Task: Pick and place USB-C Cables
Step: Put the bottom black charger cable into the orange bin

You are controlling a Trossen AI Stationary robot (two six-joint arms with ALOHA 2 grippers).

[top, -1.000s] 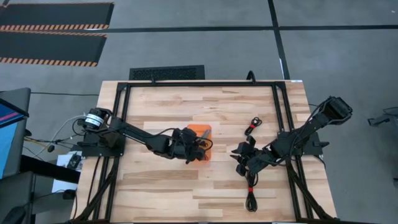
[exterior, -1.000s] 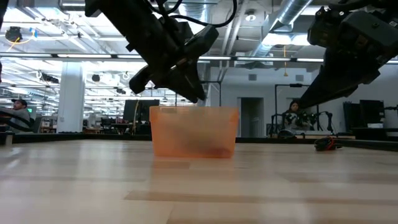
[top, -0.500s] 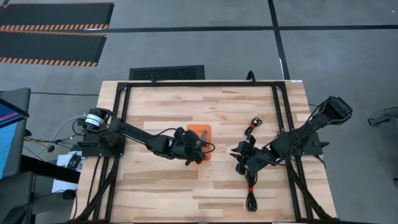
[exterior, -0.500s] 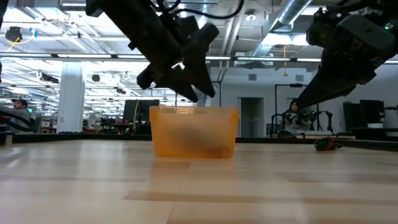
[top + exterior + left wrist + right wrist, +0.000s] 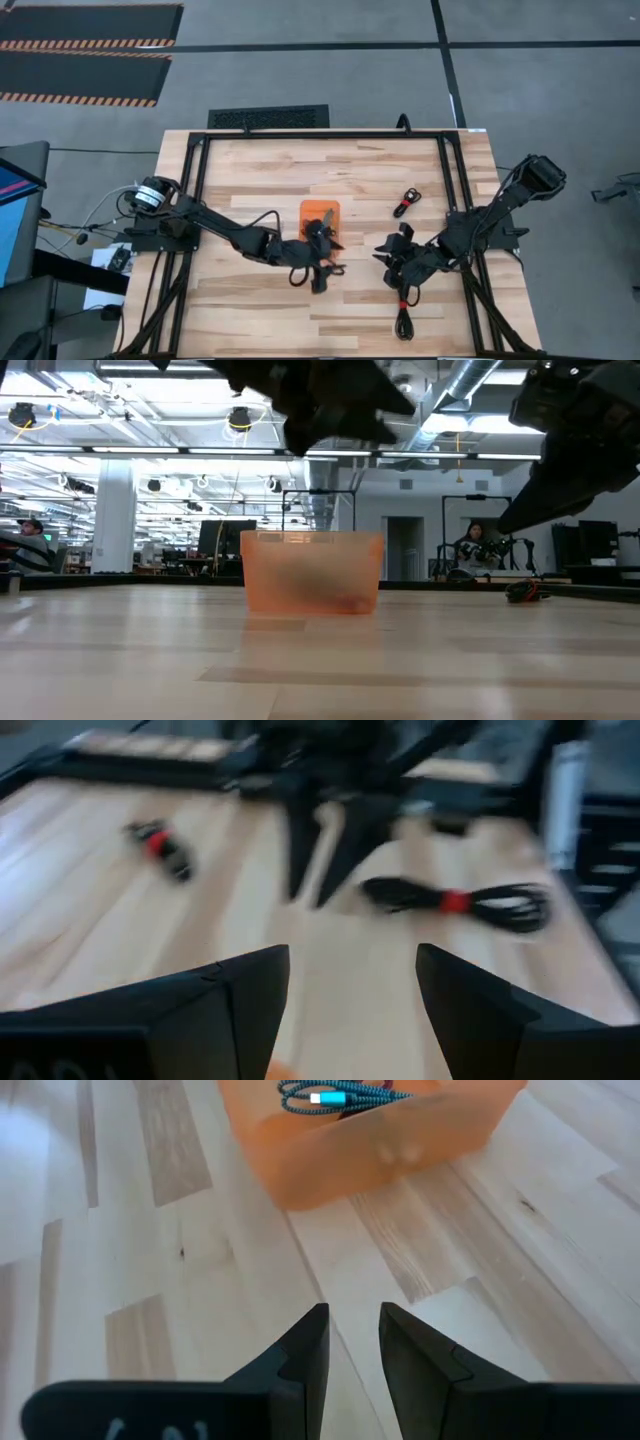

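Note:
The orange bin (image 5: 320, 212) stands mid-table, and a teal-blue USB-C cable (image 5: 340, 1095) lies coiled inside it. My left gripper (image 5: 328, 268) hovers open just on the near side of the bin, high above the table (image 5: 335, 405), with nothing between its fingers (image 5: 352, 990). My right gripper (image 5: 388, 255) hangs to the right of the bin and points at it. Its fingers (image 5: 352, 1335) stand a little apart around nothing. A black cable bundle with a red tie (image 5: 403, 312) lies near the front edge. A smaller bundle with a red tie (image 5: 406, 202) lies to the right of the bin.
A black metal frame (image 5: 320, 135) runs around the tabletop, and both arm bases stand on its sides. Bare wood (image 5: 260, 310) stretches along the near left. Beyond the table, the low view shows a workshop with a person (image 5: 470, 545) far behind.
My left gripper opened above the orange bin. It then rose and drew back over the bin's near wall toward the table's near edge, staying open.

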